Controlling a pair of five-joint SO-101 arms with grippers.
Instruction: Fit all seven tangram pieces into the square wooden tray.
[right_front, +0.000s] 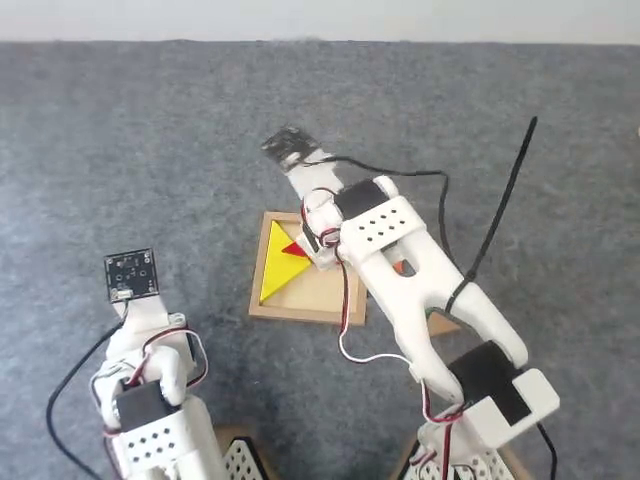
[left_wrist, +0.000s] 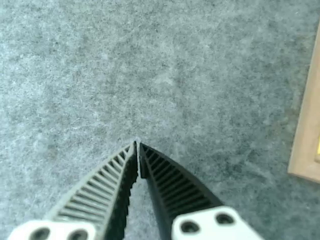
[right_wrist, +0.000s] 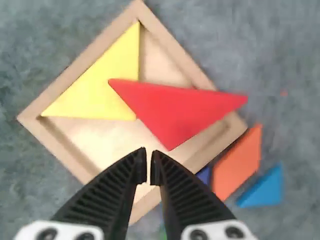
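High view: a grey, felt-like carpet (right_front: 150, 130) covers the table. The square wooden tray (right_front: 300, 312) is pale and has a raised rim. A yellow triangle (right_front: 272, 265) lies flat inside it against one rim. A red triangle (right_front: 293, 249) shows at the yellow piece's edge, mostly covered by the white plastic right arm (right_front: 420, 290), which reaches over the tray. The left arm (right_front: 150, 390) stands well apart from the tray, off the rim the yellow piece lies against.

Left wrist view: the left gripper (left_wrist: 138, 146) has black ribbed fingers pressed together at the tips, pinching nothing, above bare carpet (left_wrist: 150, 65). A corner of the tray (left_wrist: 306, 125) is near it.

Right wrist view: this adds detail the high view hides. The right gripper (right_wrist: 148, 160) hangs over the tray (right_wrist: 55, 142), its ribbed fingers drawn nearly together with only a slit between them and nothing held. The yellow triangle (right_wrist: 100, 85) sits seated on the tray floor. The red triangle (right_wrist: 175, 110) is not seated: one point overlaps the yellow piece and another overhangs the rim. Just outside that rim, on the carpet, lie an orange parallelogram (right_wrist: 237, 162), a light blue triangle (right_wrist: 265, 189) and part of a darker blue piece (right_wrist: 203, 175).
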